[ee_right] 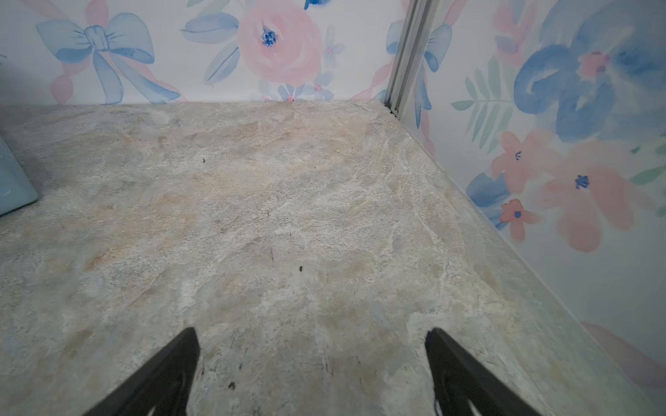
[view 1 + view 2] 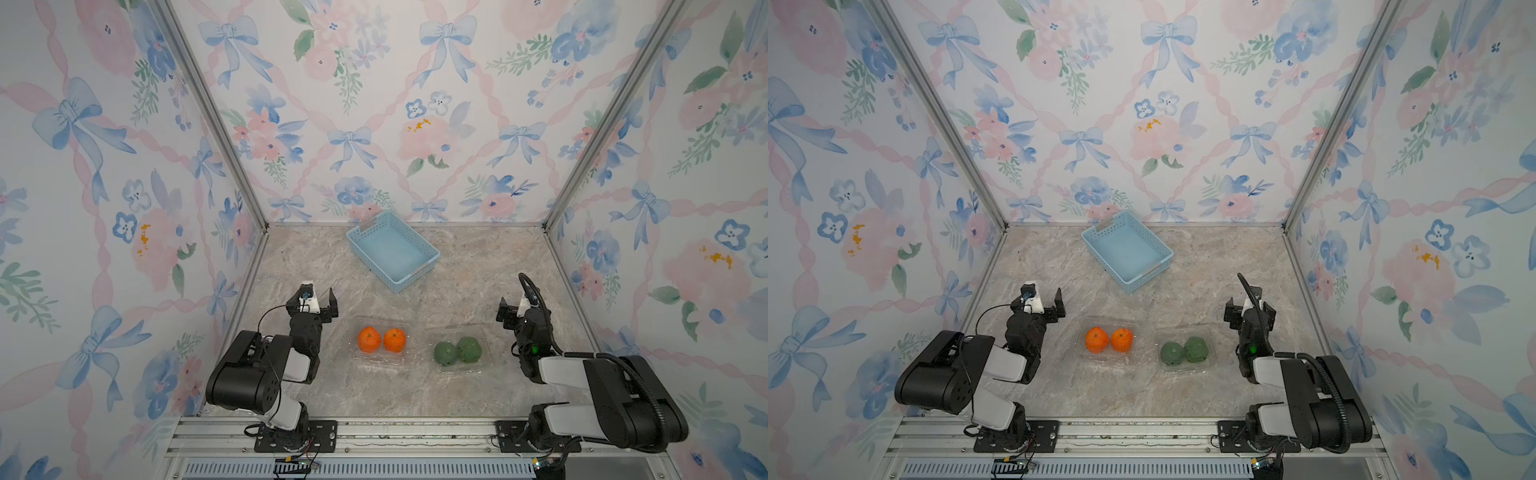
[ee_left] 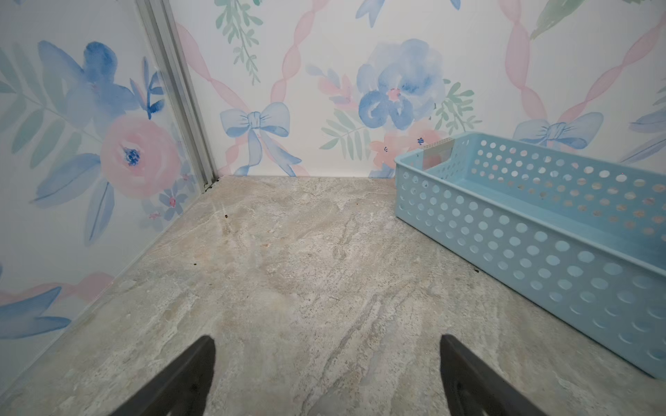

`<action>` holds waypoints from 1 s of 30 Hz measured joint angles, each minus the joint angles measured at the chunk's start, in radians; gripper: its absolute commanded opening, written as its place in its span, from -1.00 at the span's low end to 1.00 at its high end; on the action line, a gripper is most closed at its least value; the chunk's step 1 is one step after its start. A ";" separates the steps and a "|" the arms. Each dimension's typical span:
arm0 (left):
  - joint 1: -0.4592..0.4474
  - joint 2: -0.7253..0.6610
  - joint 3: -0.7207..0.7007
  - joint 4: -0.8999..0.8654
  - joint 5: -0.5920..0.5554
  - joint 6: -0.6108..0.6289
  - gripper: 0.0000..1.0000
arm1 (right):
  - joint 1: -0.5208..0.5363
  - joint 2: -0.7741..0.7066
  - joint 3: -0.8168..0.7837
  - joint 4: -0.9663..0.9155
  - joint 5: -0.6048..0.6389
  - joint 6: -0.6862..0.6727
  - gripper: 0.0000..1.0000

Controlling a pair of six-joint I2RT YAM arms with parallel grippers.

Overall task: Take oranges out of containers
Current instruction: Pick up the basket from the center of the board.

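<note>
The left fingers (image 3: 187,381) and right fingers (image 1: 173,374) were spread wide, nothing held. The thin containers (image 2: 399,360) could be lifted along with the oranges (image 2: 369,339), were fruit wedged tight.

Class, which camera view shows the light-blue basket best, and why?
A top view: the basket appears whole, with rim, walls and floor all visible. The left wrist view is closer, showing the holes clearly, but cuts part of it off. The right wrist view catches only a corner.

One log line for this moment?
stage: not started | left tool: open | right tool: open | oranges: all four in trays | basket: empty
</note>
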 measured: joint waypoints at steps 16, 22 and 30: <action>0.003 0.000 0.000 0.000 0.000 0.000 0.96 | -0.002 0.000 0.000 0.000 -0.011 0.000 0.94; 0.017 0.000 0.004 -0.001 0.004 0.000 0.96 | -0.002 0.000 0.002 0.000 -0.014 0.000 0.94; 0.024 -0.003 0.006 -0.010 0.011 -0.001 0.96 | -0.002 0.000 0.005 -0.001 -0.010 0.000 0.94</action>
